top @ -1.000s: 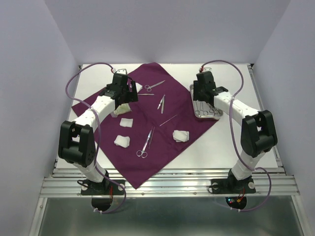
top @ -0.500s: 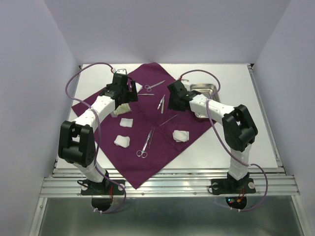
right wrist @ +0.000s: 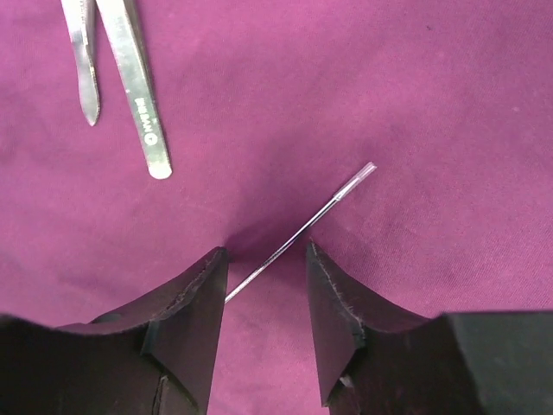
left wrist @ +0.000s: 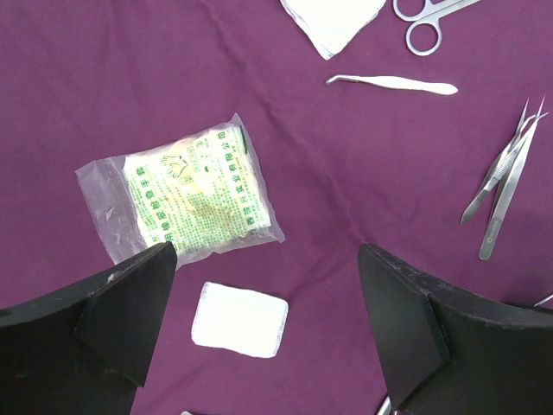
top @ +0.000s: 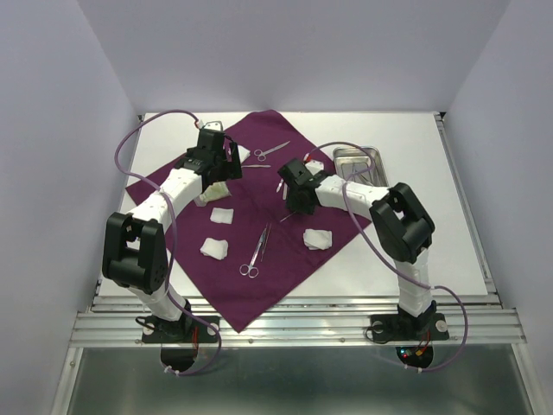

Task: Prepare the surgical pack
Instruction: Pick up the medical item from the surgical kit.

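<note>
The deep-purple cloth lies spread on the table, and the steel tray sits at its right corner. My right gripper is low over the cloth's middle. In the right wrist view its jaws stand open astride a thin metal rod, with neither finger touching it. Tweezers lie just beyond. My left gripper hovers wide open and holds nothing. Below it are a clear packet with green print and a white gauze pad.
On the cloth lie scissors, long forceps and gauze wads. The left wrist view also shows tweezers and a single slim tool. White walls close in the table on three sides.
My right arm has swung left from the steel tray to the cloth's middle and come down over the thin rod, its jaws narrowing a little. The left arm has not moved.
</note>
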`<state>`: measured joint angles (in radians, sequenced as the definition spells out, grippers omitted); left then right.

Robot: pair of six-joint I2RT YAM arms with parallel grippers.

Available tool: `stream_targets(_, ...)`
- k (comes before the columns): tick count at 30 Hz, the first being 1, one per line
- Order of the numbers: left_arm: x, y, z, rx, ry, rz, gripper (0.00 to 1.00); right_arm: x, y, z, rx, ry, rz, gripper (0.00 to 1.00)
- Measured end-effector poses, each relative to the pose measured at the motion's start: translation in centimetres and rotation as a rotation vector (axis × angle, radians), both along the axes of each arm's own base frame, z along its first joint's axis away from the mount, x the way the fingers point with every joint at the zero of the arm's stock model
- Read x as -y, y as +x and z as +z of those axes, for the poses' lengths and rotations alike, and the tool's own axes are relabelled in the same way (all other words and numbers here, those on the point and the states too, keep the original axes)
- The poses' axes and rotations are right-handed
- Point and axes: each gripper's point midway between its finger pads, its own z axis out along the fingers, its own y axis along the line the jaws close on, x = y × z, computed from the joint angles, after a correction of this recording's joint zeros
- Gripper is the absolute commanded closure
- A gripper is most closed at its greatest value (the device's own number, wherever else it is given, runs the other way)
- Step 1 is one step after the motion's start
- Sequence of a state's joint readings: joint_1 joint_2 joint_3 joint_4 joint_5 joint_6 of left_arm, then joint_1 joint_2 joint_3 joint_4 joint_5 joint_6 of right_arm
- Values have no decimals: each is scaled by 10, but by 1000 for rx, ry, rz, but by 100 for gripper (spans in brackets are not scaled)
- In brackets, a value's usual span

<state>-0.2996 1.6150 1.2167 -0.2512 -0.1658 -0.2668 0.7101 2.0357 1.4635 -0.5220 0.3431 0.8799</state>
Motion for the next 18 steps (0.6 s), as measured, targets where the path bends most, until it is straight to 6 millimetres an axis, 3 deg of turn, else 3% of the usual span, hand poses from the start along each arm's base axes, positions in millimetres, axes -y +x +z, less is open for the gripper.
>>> stream_targets(11, 0, 0, 0, 1, -1, -1, 1, -1, 7, -3, 5, -16, -25, 67)
stream_targets(18, 0, 0, 0, 0, -1, -1, 1, 1, 11, -4, 13, -38, -29, 85)
